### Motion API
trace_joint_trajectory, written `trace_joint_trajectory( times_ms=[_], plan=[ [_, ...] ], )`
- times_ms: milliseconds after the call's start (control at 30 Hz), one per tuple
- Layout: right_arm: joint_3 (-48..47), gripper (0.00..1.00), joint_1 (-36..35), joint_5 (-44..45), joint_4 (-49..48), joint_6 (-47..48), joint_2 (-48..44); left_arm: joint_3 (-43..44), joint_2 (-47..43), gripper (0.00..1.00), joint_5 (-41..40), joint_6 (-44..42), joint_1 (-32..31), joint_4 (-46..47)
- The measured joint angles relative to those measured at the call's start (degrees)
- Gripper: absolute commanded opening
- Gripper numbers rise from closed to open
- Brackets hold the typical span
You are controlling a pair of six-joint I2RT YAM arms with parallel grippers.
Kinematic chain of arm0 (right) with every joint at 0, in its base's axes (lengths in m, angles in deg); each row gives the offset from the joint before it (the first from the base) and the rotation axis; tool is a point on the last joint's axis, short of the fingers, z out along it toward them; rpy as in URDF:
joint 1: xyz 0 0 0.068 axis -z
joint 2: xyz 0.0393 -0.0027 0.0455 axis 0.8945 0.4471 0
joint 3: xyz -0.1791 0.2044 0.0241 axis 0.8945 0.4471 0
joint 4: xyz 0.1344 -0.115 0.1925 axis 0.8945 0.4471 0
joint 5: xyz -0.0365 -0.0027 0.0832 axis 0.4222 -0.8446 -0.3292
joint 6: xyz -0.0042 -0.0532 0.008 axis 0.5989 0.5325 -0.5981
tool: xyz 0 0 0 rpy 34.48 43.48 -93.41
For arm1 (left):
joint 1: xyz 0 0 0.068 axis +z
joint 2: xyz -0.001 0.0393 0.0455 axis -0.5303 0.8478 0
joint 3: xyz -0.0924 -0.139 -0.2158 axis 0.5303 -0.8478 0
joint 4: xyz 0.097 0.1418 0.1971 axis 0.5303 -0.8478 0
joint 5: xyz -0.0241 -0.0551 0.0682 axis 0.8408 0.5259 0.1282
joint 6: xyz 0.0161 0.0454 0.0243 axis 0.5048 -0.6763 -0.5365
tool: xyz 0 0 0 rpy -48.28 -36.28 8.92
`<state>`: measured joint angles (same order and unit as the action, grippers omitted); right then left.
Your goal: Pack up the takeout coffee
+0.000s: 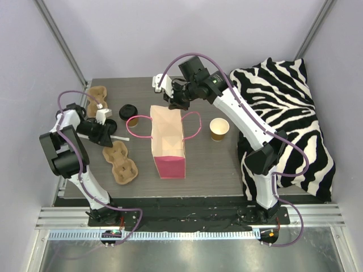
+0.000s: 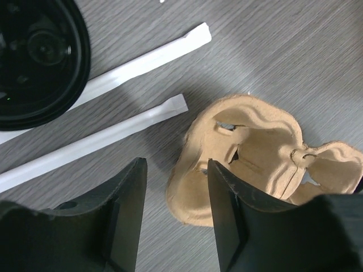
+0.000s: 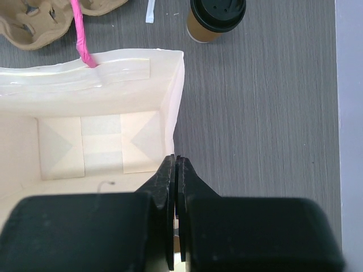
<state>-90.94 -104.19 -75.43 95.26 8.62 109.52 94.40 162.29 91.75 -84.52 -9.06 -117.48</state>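
**Bag pinched, carrier straddled**

My right gripper is closed flat on the rim of the cream paper bag with pink handles, which sits mid-way across the grey wood-grain table. My left gripper is about half open and holds nothing (one finger overlaps the edge of the brown moulded-pulp cup carrier). Two white wrapped straws and a loose black plastic lid lie just beside it. The black-lidded brown paper coffee cup is just beside the bag's left handle, and an uncovered paper cup stands on the bag's right.
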Motion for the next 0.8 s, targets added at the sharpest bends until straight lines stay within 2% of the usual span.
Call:
trace_joint_trajectory(
  times_ms=[433, 633, 800],
  plan=[
    [0.0, 0.01, 0.0, 0.0, 0.0, -0.3, 0.0, -1.2, 0.3, 0.51, -2.1, -1.8, -0.8, 1.1],
    [0.5, 0.01, 0.1, 0.0, 0.0, -0.4, 0.0, -1.2, 0.3, 0.32, -2.0, -3.3, 0.5, -0.5],
    [1.0, 0.01, 0.2, 0.0, 0.0, -0.6, -0.1, -1.1, -0.1, 0.06, -1.7, -4.3, 0.7, -1.8]
  ],
)
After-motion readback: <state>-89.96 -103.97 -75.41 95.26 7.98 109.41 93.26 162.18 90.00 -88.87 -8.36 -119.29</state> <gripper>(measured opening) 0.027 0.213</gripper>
